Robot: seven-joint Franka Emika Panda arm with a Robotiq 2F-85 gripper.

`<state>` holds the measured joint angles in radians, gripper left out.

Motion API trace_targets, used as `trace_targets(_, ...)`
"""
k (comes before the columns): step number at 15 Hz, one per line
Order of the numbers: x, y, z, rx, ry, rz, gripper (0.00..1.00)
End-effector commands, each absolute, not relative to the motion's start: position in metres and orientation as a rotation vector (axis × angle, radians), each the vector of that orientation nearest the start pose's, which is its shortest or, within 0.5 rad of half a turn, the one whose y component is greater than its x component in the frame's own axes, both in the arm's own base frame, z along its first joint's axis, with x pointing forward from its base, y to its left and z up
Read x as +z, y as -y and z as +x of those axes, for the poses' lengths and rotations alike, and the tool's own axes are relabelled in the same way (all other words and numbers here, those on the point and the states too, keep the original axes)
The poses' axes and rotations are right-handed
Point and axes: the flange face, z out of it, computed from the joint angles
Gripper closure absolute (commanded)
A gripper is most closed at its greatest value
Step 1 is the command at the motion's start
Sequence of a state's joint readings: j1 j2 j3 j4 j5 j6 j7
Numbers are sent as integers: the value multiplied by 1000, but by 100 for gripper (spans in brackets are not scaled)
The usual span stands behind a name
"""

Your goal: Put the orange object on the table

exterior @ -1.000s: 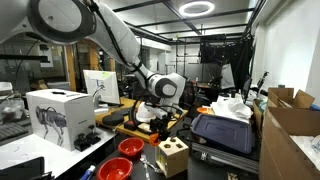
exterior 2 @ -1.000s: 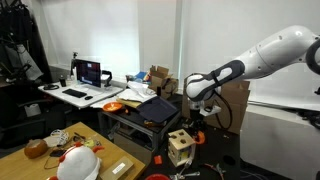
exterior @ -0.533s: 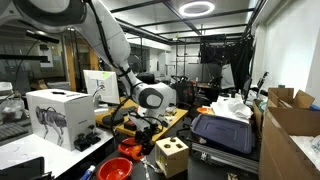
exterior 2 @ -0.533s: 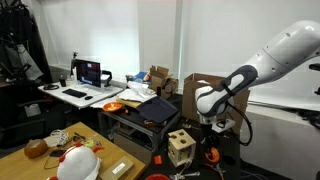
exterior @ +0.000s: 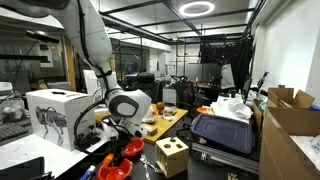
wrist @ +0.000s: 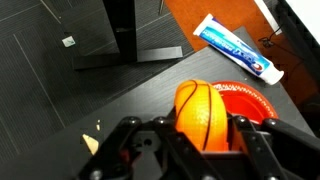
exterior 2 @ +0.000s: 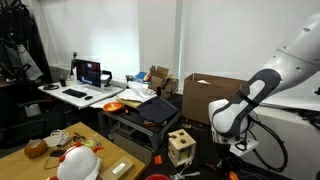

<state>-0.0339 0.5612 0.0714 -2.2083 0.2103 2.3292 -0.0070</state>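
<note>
Orange object is being clamped between the fingers of the gripper and is being held just above a red bowl, with a toothpaste tube lying nearby.

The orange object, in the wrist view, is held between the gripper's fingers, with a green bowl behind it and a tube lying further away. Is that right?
Only the colour is wrong: the bowl is red, not green. The wrist view shows the orange object held in the gripper, the bowl behind it, and the tube further away.
</note>
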Motion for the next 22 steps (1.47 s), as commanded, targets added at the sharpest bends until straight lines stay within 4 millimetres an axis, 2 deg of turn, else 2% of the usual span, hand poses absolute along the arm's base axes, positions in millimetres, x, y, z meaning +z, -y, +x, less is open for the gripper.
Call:
trace_targets(1, 116, -32, 455, 601, -265, -2934, 93)
trace_targets(4, 115, -42, 457, 559, -318, -2960, 93)
trace_targets(10, 102, -84, 481, 476, -500, -3022, 93)
trace_targets(13, 92, -93, 493, 494, -600, -3029, 93)
trace_targets(15, 99, -102, 496, 486, -572, -3012, 93)
trace_targets(19, 128, -127, 488, 450, -424, -2982, 93)
trace_targets(22, 145, -154, 484, 433, -320, -2959, 93)
